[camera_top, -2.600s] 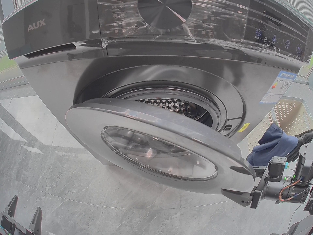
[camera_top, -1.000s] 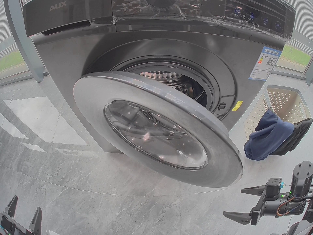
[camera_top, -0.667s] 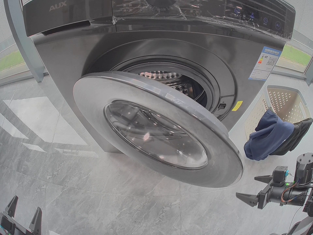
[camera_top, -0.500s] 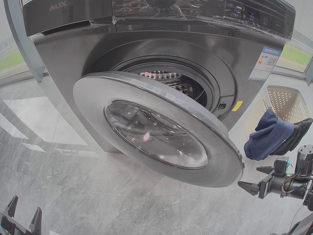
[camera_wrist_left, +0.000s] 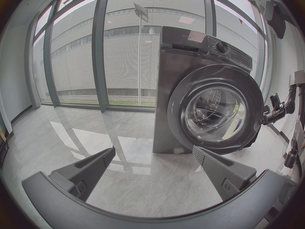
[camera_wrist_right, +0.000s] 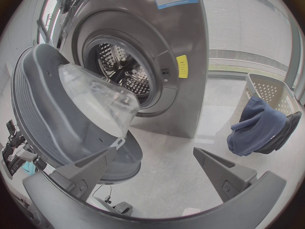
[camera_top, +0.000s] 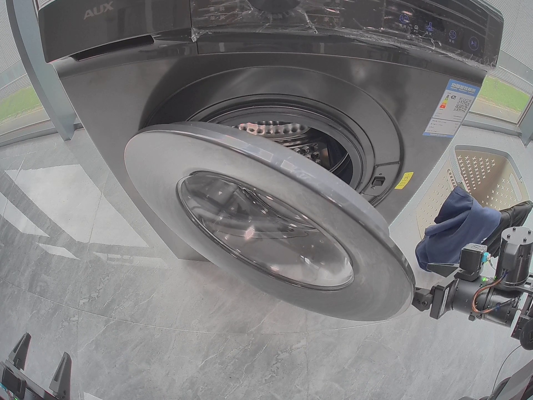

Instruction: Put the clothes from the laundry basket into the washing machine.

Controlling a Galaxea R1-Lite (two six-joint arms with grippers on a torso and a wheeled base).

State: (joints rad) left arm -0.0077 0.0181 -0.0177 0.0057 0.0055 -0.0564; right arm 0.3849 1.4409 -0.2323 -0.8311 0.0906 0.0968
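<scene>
The washing machine door [camera_top: 155, 162] hides the right end effector's [camera_top: 423, 284] lower fingertip.

You are facing the washing machine [camera_top: 111, 101]; the laundry basket [camera_top: 489, 178] is sitting to its right, clothes [camera_top: 459, 226] draping over its rim.

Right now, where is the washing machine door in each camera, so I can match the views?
Head view: door hangs open mid-frame, outer face toward the camera.
Left wrist view: door open in front of the machine, outer face showing.
Right wrist view: door's inner side, clear bowl bulging toward the drum.
Shared landmark: the right end effector, open at the door's free edge.
</scene>
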